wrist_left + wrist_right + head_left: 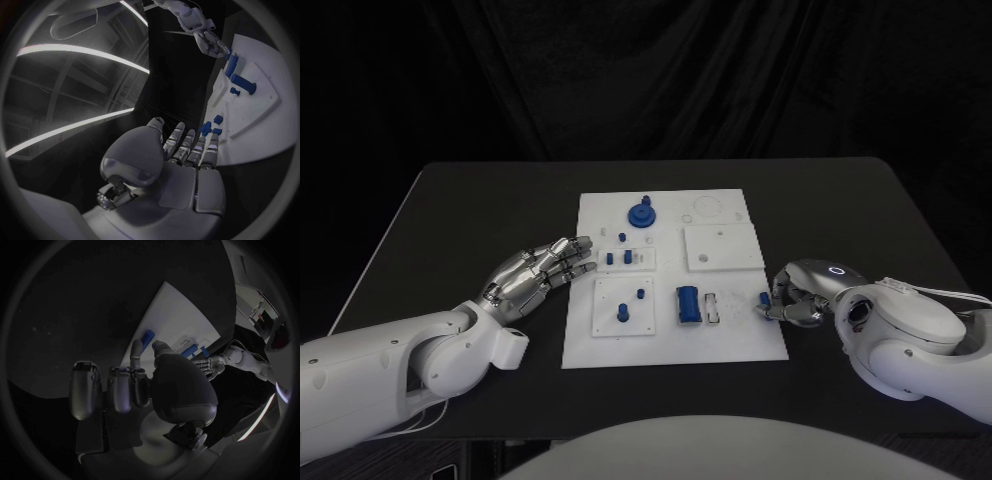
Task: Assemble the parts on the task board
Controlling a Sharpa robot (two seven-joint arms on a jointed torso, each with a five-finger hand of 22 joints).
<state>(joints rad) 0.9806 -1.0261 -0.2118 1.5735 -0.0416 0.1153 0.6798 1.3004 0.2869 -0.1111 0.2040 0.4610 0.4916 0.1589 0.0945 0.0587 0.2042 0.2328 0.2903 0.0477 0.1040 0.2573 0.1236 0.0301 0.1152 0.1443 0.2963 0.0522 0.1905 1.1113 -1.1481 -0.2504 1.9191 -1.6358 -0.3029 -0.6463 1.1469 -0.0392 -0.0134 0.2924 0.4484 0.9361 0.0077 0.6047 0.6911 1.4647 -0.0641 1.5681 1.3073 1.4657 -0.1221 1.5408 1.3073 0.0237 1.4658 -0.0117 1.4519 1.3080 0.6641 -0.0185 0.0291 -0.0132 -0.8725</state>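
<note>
Left robot hand (pixel 542 270) flat, right robot hand (pixel 795 296) seemingly curled.

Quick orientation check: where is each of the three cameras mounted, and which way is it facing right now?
Head view: on the robot's head, looking down at the white task board; both arms show.
Left wrist view: behind the left hand, facing across the board to the right hand.
Right wrist view: behind the right hand, facing the board's edge.
Shared: both wrist views show the board and the opposite hand.
</note>
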